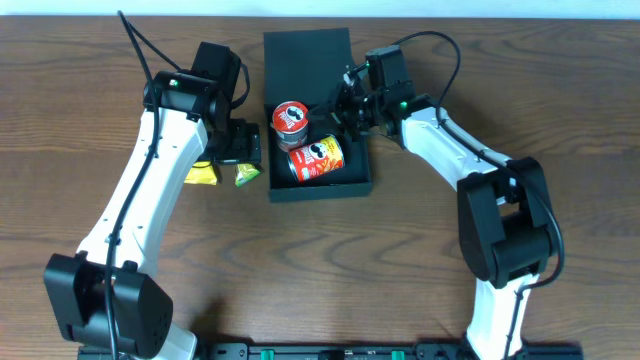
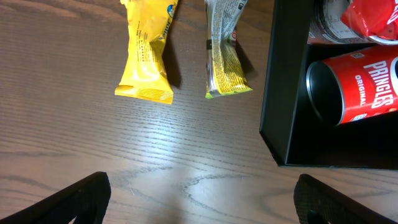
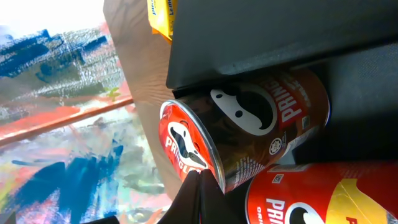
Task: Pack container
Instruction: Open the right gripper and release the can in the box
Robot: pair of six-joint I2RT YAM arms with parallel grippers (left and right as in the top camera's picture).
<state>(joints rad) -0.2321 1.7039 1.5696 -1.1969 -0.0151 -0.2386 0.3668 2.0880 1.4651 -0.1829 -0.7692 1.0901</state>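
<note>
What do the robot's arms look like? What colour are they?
The left arm and right arm are long white tubes with chunky black joints. Thin black cables loop off the top, and small green lights glow near the bases. The fingers are flat and black.

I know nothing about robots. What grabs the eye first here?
Two bright red Pringles tubes stand out: the upright can and the lying can, both inside the dark open container mid-table. The right gripper is shut at the upright can's rim. The left gripper hangs open near the yellow snack packets left of the box.
</note>
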